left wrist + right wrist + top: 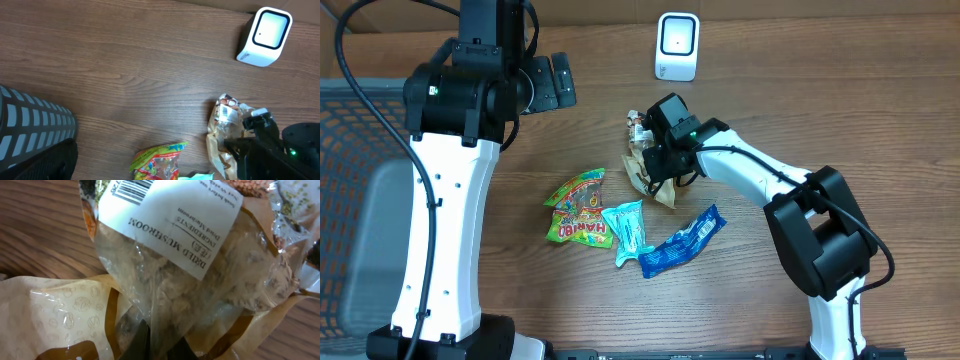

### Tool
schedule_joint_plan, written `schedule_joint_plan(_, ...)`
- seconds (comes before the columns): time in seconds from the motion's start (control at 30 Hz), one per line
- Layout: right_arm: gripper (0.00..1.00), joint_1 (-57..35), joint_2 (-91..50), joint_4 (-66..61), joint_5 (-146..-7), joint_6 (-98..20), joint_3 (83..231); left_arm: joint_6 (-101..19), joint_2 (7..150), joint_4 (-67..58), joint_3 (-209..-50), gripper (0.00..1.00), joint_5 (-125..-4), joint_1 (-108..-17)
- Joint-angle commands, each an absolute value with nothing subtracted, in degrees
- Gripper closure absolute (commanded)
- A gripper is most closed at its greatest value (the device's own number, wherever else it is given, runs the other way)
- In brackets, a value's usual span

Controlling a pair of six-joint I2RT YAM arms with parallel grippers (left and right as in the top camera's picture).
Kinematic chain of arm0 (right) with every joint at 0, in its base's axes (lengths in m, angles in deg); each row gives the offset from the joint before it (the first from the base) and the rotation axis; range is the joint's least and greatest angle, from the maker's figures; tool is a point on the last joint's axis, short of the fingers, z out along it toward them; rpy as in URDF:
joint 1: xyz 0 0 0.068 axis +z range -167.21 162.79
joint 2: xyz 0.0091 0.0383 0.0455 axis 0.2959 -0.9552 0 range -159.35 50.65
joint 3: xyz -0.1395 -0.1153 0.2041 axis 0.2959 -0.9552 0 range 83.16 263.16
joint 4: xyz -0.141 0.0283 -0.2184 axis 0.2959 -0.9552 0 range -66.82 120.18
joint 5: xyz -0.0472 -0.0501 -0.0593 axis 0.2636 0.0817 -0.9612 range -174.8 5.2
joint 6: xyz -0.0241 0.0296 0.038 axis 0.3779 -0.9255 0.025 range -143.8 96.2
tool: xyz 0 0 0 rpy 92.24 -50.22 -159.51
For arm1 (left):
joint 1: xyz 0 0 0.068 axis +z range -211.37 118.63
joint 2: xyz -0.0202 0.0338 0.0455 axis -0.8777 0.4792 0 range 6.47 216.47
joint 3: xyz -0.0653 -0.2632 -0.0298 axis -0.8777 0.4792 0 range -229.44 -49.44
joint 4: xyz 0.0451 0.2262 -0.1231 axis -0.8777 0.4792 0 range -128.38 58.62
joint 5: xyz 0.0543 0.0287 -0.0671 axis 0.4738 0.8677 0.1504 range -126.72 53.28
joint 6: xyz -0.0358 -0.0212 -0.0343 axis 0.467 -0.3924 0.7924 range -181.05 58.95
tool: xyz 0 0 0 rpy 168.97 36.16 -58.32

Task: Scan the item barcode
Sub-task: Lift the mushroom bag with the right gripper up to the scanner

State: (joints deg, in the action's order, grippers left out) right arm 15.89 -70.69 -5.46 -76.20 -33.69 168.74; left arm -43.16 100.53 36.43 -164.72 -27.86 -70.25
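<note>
Mushroom bag [190, 295] lies on the worktop [840, 90] near the white scanner [677, 46]; my right claw [658, 168] is clamped on its crinkled clear wrapper, while my left claw [560, 82] hangs off to one side, fingers spread apart

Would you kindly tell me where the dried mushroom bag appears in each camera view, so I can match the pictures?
Overhead: dried mushroom bag just right of centre, under the right gripper.
Left wrist: lower right edge, partly behind that gripper.
Right wrist: fills the frame, label upside down.
Shared landmark: the white scanner, top centre in overhead and top right in left wrist; absent from right wrist.
</note>
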Motion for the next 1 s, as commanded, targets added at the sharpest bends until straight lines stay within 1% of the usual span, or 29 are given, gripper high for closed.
schedule_joint_plan(0.0,0.96,14.58,-66.32,-6.6,-77.03,-34.26,171.23,-43.46,100.9,36.38,-165.05,0.0,-27.29,-70.01)
schedule_joint_plan(0.23,0.96,14.58,-57.45,-6.6,-79.02,-33.58,171.53,-43.46,100.9,36.38,-165.05,0.0,-27.29,-70.01)
schedule_joint_plan(0.5,0.96,14.58,-49.93,-8.1,-79.61,-28.79,171.56,-43.46,100.9,36.38,-165.05,0.0,-27.31,-70.01)
schedule_joint_plan(0.77,0.96,14.58,-41.8,-12.08,-82.82,-27.42,171.6,-43.46,100.9,36.38,-165.05,0.0,-27.29,-70.01)
schedule_joint_plan(0.97,0.96,14.58,-35.48,-17.5,-86.06,-25.16,171.69,-43.46,100.9,36.38,-165.05,0.0,-27.29,-70.01)
